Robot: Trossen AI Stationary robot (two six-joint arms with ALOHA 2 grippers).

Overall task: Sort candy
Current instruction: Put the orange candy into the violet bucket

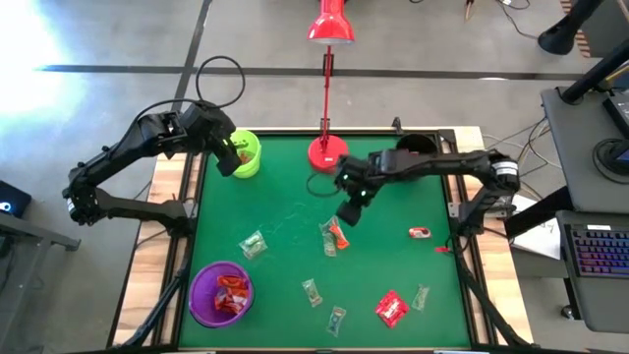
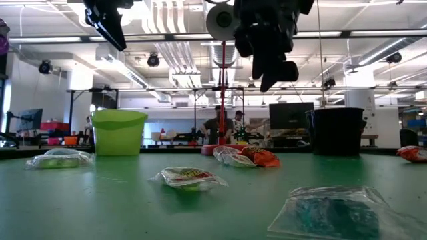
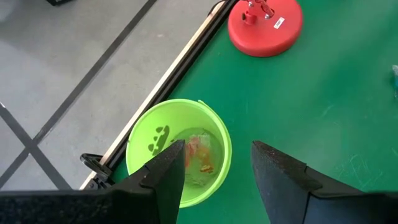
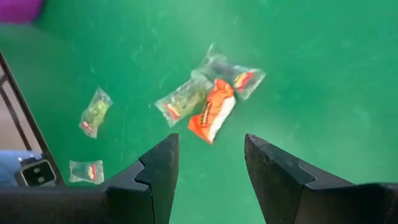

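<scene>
- Nearest me, along the front edge of the green tabletop (image 1: 393, 177), I see the purple cup (image 1: 220, 293) with red-wrapped candy inside, and to its right a row of loose candy: two clear greenish pieces (image 1: 312, 291) and (image 1: 337, 318), a red candy (image 1: 391, 309), and one more clear piece (image 1: 421, 296).
- Mid-tabletop, a clear greenish candy (image 1: 254, 244) lies alone to the left; a red-and-white candy (image 1: 420, 233) lies alone to the right.
- Between them I read a small cluster: an orange candy (image 4: 212, 117) touching two clear-wrapped ones (image 4: 184, 99) and (image 4: 237, 75).
- My right end effector (image 4: 208, 163) hangs in the air just above that cluster, fingers spread and pinching nothing; the orange piece shows in the gap between them.
- Farther back, the red desk lamp (image 1: 327, 152) stands on its round base at the middle of the far edge, with the black cup (image 1: 417, 146) to its right.
- At the far left corner, my left end effector (image 3: 214, 168) hovers over the lime-green cup (image 3: 145, 130), fingers spread and empty; a clear-wrapped candy (image 3: 200, 154) lies on the cup's bottom.
</scene>
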